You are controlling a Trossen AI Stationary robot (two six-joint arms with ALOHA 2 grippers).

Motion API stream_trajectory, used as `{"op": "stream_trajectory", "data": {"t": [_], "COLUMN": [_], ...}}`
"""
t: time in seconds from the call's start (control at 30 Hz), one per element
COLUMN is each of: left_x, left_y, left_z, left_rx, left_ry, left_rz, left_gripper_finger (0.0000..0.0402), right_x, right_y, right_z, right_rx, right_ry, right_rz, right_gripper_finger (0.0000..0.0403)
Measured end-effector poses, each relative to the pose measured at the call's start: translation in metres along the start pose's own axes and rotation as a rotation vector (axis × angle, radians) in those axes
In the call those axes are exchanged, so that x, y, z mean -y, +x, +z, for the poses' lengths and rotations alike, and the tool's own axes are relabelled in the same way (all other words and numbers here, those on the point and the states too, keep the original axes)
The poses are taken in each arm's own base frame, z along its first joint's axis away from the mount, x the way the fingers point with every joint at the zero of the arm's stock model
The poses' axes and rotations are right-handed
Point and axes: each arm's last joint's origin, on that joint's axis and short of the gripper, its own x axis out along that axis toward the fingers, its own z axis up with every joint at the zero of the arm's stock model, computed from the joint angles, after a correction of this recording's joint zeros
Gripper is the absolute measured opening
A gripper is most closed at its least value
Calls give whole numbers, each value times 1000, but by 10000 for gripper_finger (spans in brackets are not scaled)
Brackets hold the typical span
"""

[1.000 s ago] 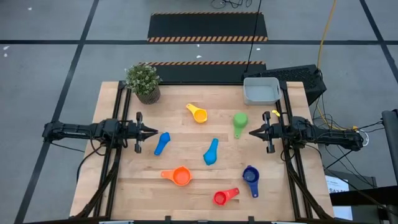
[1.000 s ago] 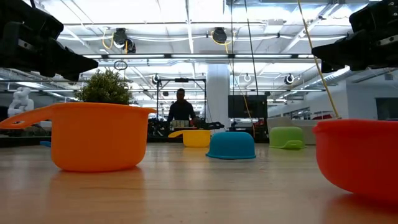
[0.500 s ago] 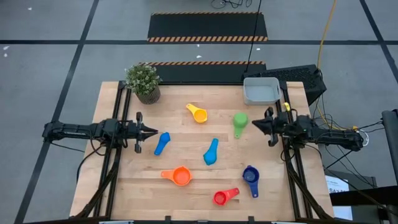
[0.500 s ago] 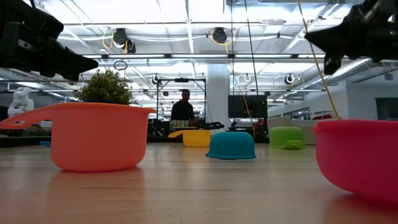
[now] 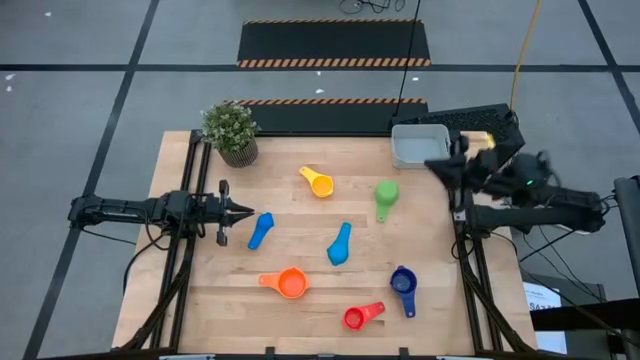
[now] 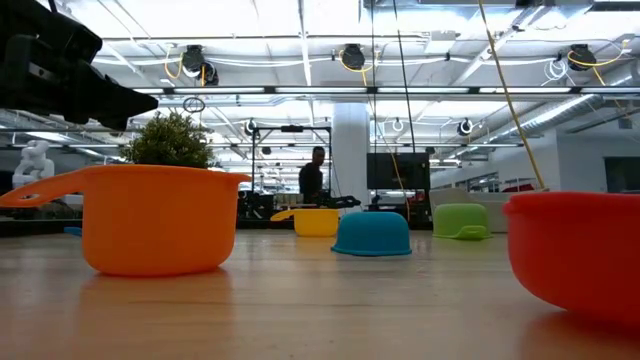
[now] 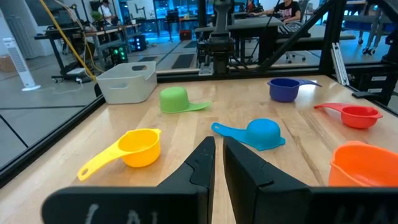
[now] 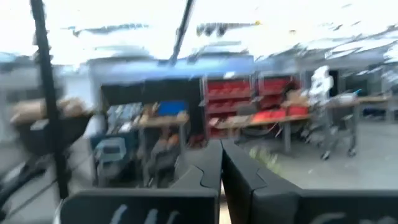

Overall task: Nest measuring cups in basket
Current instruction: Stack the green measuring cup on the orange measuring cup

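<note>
Ahead of our left gripper (image 5: 248, 211) we see a light blue cup (image 5: 260, 230) just off its tips, bare wood beyond. By our right gripper (image 5: 432, 166), the basket (image 5: 419, 146) sits close beside, the green cup (image 5: 386, 193) near, nothing between.

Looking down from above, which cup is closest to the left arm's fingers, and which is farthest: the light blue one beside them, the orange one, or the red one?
From the left gripper, in the high view:
1. Light blue cup, right beside the tip, at the table's left.
2. Orange cup, farther toward the near edge, left of middle.
3. Red cup, farthest, by the near edge on the right.
</note>
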Motion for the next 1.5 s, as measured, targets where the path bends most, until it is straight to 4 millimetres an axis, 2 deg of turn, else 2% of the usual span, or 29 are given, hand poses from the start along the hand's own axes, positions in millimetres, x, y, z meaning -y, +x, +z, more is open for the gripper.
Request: {"op": "stream_trajectory", "data": {"t": [0.17, 0.5, 0.63, 0.73, 0.83, 0.97, 1.2, 1.3, 1.5], "left_x": [0, 0, 0, 0, 0, 0, 0, 0, 0], "left_y": [0, 0, 0, 0, 0, 0, 0, 0, 0], "left_z": [0, 0, 0, 0, 0, 0, 0, 0, 0], "left_rx": [0, 1, 1, 1, 1, 1, 1, 2, 2], "left_ry": [0, 0, 0, 0, 0, 0, 0, 0, 0], "left_rz": [0, 0, 0, 0, 0, 0, 0, 0, 0], "left_gripper_finger": [37, 37, 37, 37, 37, 37, 37, 37, 37], "right_x": [-7, -21, -25, -27, -27, -28, -29, -28, -34], "right_y": [27, 74, 88, 97, 102, 115, 144, 150, 156], "right_z": [52, 152, 176, 184, 183, 166, 127, 112, 69], "right_rx": [12, -208, -281, -345, -416, -516, -652, -699, -821], "right_ry": [0, 139, 240, 354, 451, 511, 577, 611, 675], "right_rz": [7, 44, 52, 30, -10, -60, -138, -173, -236], "right_gripper_finger": [0, 0, 0, 0, 0, 0, 0, 0, 0]}}
